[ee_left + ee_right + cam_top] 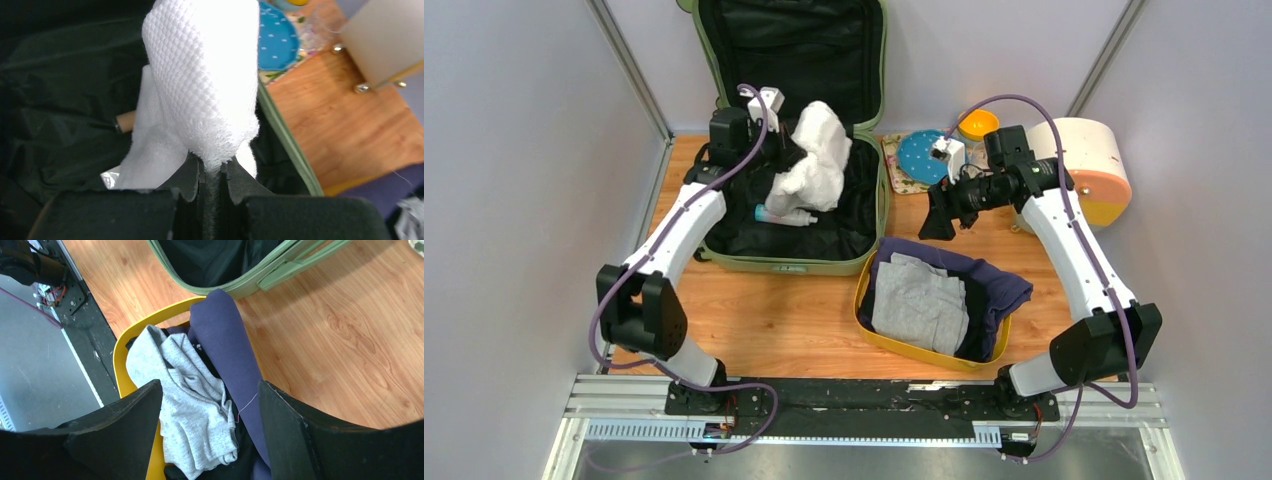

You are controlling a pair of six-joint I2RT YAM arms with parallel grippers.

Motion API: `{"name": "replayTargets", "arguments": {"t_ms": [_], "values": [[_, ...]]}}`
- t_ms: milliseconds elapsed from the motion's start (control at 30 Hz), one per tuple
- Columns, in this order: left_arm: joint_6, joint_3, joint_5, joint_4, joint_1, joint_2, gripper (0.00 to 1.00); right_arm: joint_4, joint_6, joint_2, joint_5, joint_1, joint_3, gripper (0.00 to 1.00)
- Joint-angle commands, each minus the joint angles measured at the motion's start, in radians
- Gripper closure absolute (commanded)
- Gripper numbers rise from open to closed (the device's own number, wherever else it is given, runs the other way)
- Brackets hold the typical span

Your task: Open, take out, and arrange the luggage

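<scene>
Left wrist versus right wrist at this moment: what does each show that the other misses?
Left wrist only: the left fingers shut on a white towel over the suitcase, plus the blue plate and cream box. Right wrist only: the open right fingers above the grey garment, and the black base rail. Both: the suitcase's green rim, the table, the yellow tray edge and the navy cloth.

Overhead and wrist views, sharing luggage (834, 266)

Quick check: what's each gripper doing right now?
Left gripper: shut on the white towel.
Right gripper: open, holding nothing.
</scene>
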Motion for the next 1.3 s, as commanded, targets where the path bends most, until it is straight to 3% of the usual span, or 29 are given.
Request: {"name": "replayTargets", "arguments": {"t_ms": [0, 133, 300, 500, 533, 667, 833, 967, 1267], "values": [[0.052, -0.018, 0.172, -0.006, -0.003, -0.163, 1.00, 0.057, 0.066, 0.011, -0.044, -0.011, 0.061, 0.27], [0.107, -0.051, 0.226, -0.119, -0.011, -0.276, 1.00, 0.079, 0.108, 0.010, -0.058, -0.017, 0.066, 0.27], [0.239, -0.092, 0.161, -0.281, -0.102, -0.415, 1.00, 0.106, 0.188, 0.013, -0.092, -0.072, 0.065, 0.27], [0.223, -0.187, -0.170, -0.278, -0.400, -0.476, 1.00, 0.100, 0.263, -0.001, -0.100, -0.210, 0.065, 0.28], [0.221, -0.189, -0.281, -0.269, -0.501, -0.468, 1.00, 0.095, 0.266, -0.015, -0.095, -0.225, 0.068, 0.28], [0.160, -0.161, -0.471, -0.215, -0.721, -0.372, 1.00, 0.046, 0.238, -0.062, -0.089, -0.361, 0.065, 0.28], [0.105, -0.128, -0.462, -0.093, -0.849, -0.232, 1.00, -0.018, 0.169, -0.168, -0.092, -0.428, -0.013, 0.28], [0.022, -0.074, -0.414, 0.012, -0.882, -0.087, 1.00, -0.036, 0.133, -0.225, -0.083, -0.458, -0.067, 0.28], [-0.090, 0.017, -0.304, 0.185, -0.968, 0.101, 1.00, -0.168, 0.012, -0.237, -0.116, -0.527, -0.001, 0.28]]}}
